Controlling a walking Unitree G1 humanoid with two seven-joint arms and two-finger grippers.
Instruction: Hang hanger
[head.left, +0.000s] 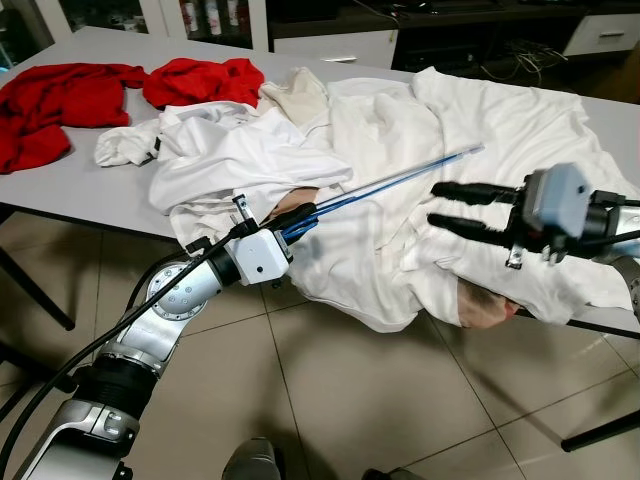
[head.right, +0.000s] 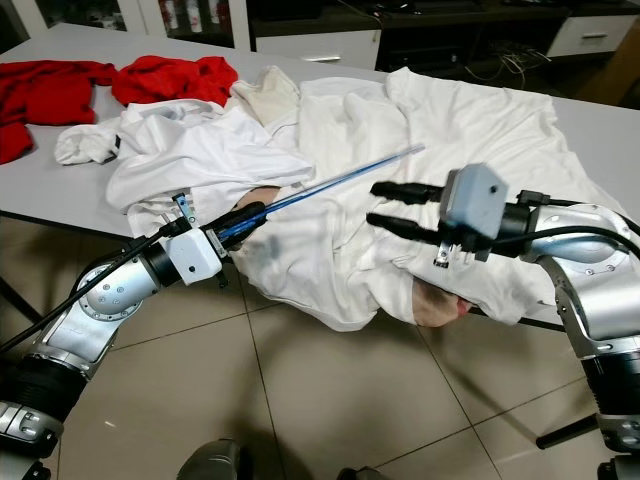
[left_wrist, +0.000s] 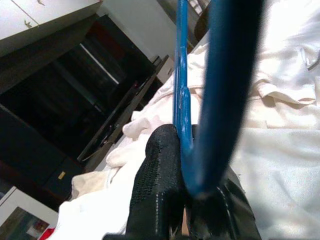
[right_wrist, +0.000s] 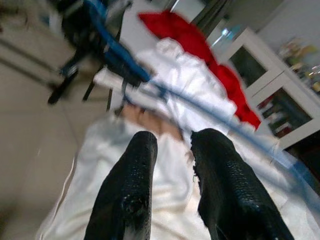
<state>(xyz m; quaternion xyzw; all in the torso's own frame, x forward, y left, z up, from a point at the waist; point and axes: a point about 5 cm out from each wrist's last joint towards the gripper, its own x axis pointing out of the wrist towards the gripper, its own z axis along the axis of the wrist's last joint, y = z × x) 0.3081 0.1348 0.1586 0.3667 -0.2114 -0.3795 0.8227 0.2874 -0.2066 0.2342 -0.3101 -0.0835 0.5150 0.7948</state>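
- Blue hanger (head.left: 400, 180): thin, rigid, smooth rod, slightly glossy, stretching out from the left hand (head.left: 300, 217) across the heap of white cloth, far tip near the middle of the tabletop (head.left: 60, 190); hook end hard to make out.
- Left hand: clamped on one end of the hanger, black textured fingers (left_wrist: 157, 185) pressed against the blue bar, at the near edge of the tabletop.
- Right hand (head.left: 440, 206): fingers parted a little, empty, hovering well above the white cloth, near the hanger's far half but apart from it.
- Likely trouble: long lever held at one end only, so probably prone to swivelling or slipping in the pinch when lifted; smooth plastic against the pads gives little bite.
- Further risk: far tip or hook snagging a fold and dragging a garment off the edge, since part of the cloth already hangs over the near side.
- Also: right hand closing on fabric rather than the rod if brought in low, the bar held well above the soft folds.
- White garments (head.left: 470, 130): soft, thin, heavily creased cotton-like fabric, several pieces heaped and overlapping, limp and easy to shift.
- Cream cloth (head.left: 295, 95): thicker-looking, crumpled, behind the white heap.
- Red garments (head.left: 190, 78): fleecy, bunched in two mounds at the far left of the tabletop, well apart from the hanger.
- Tabletop: flat, pale grey, matte, on dark thin legs.
- Floor (head.left: 350, 400): large beige glazed tiles, hard and slightly reflective.
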